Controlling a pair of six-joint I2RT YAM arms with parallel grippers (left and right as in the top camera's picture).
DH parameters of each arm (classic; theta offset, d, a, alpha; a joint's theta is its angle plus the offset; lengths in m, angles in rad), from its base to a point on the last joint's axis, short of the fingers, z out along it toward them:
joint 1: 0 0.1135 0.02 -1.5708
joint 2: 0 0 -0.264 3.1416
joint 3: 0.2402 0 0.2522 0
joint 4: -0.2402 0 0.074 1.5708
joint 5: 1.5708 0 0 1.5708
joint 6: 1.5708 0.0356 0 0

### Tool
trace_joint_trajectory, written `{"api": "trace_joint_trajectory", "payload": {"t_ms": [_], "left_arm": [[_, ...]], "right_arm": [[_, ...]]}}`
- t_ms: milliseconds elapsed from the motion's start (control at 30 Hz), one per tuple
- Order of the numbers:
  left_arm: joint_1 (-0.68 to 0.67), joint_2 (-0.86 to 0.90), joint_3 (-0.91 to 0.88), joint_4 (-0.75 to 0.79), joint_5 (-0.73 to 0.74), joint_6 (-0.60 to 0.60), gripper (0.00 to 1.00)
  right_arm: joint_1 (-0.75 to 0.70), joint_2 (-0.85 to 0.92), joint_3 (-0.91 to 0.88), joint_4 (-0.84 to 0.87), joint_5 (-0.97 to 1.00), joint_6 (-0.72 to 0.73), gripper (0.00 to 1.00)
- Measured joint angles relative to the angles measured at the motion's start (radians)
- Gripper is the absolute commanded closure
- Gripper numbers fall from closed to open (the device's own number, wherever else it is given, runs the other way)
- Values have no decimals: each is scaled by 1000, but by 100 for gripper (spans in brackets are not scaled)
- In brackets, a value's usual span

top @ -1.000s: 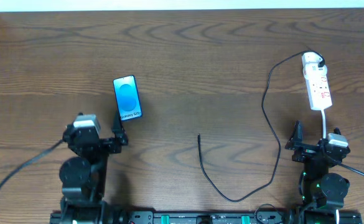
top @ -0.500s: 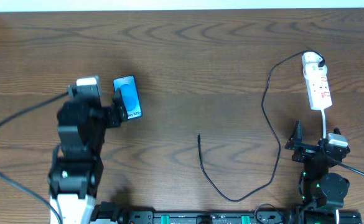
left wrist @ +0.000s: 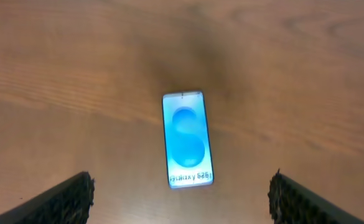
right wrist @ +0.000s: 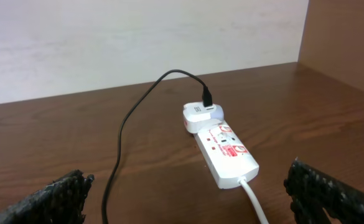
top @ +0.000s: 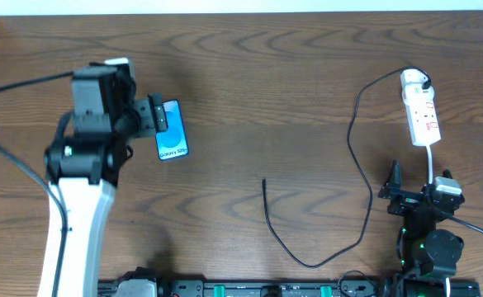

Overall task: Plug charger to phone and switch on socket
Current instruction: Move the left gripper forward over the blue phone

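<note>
The phone (top: pixel 172 134) lies flat on the left of the table, its blue screen up. My left gripper (top: pixel 158 117) hangs over its left edge. In the left wrist view the phone (left wrist: pixel 186 140) lies ahead of the open left gripper (left wrist: pixel 182 206), whose fingers hold nothing. The white socket (top: pixel 420 111) lies at the far right. The charger (top: pixel 358 169) runs from a plug at the socket's far end, loops down and ends in a free tip mid-table. My right gripper (top: pixel 417 185) stands open just short of the socket (right wrist: pixel 228 152), the charger (right wrist: pixel 121 134) to its left.
The socket's white cord (top: pixel 433 161) runs back toward the right arm and passes between the right fingers (right wrist: pixel 253 199). A pale wall closes the table's far edge. A black supply cable trails from the left arm at the left edge (top: pixel 2 165).
My left arm has reached forward to the phone's left edge, jaws still open. The right arm, charger and socket have not moved.
</note>
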Motion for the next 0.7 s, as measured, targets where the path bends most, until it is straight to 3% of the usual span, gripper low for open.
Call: {"api": "trace_joint_trajectory", "payload": {"t_ms": [267,700], "left_arm": [[0,235,173,-185,9,-36,11],[21,505,203,-285,66,-61,11]], "right_arm": [[0,0,0,0,0,0,1],[0,0,0,0,0,0,1]]}}
